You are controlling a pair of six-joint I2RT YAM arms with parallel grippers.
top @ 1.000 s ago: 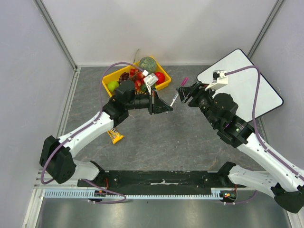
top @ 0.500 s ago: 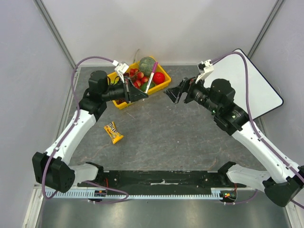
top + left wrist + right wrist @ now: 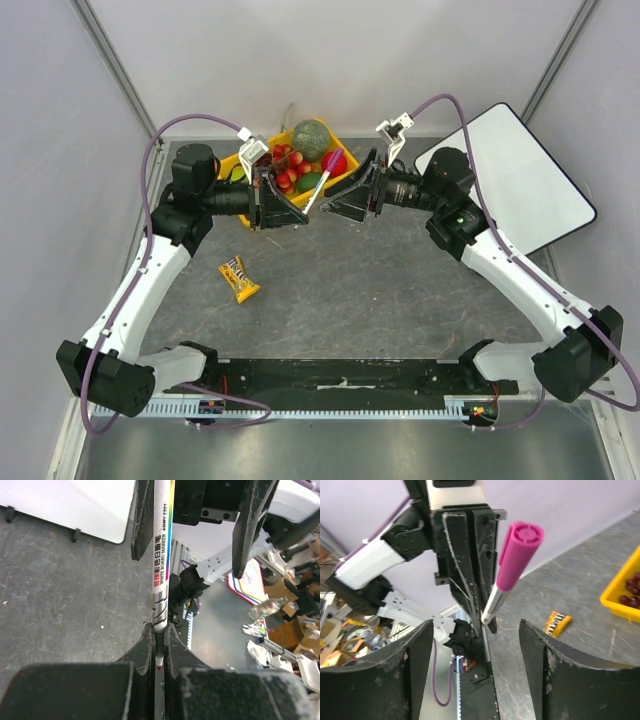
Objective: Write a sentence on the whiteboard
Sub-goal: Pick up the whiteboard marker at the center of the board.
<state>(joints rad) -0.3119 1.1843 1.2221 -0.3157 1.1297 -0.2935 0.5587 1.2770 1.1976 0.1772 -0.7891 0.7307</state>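
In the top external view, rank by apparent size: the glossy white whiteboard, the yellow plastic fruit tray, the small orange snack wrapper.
1. glossy white whiteboard
2. yellow plastic fruit tray, partly hidden
3. small orange snack wrapper

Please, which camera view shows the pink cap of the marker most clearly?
The right wrist view: the pink cap is large and sharp there. The top view shows it only as a small pink spot. The left wrist view shows only the printed barrel of the marker.

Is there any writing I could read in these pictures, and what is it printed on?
"WHITE BOARD MARKER": on the marker, along its barrel.
"AWMY 2301": same barrel.
Chinese characters beside these: too unclear for me to quote.
Snack wrapper: print too small.
Whiteboard: no writing visible.
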